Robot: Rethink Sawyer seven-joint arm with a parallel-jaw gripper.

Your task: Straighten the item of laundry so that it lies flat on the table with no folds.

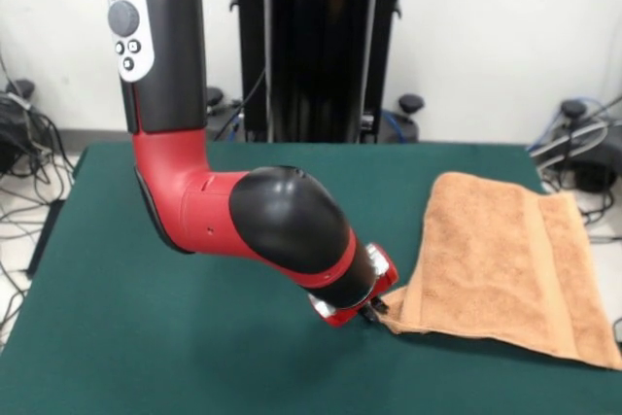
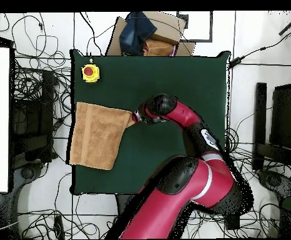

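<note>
At towel [image 1: 501,259] corner on table [image 1: 146,337], gripper [image 1: 374,310] touching, jaws' state unclear

Looks like a robotics lab rather than a home. Green felt table [image 2: 173,75] set on a pale tiled floor [image 2: 245,94], ringed by tangled black cables [image 2: 32,50]. Yellow box with a red button [image 2: 90,72], probably an emergency stop, at one corner. Black equipment rack [image 1: 316,46] against a bare white wall [image 1: 486,36].
</note>
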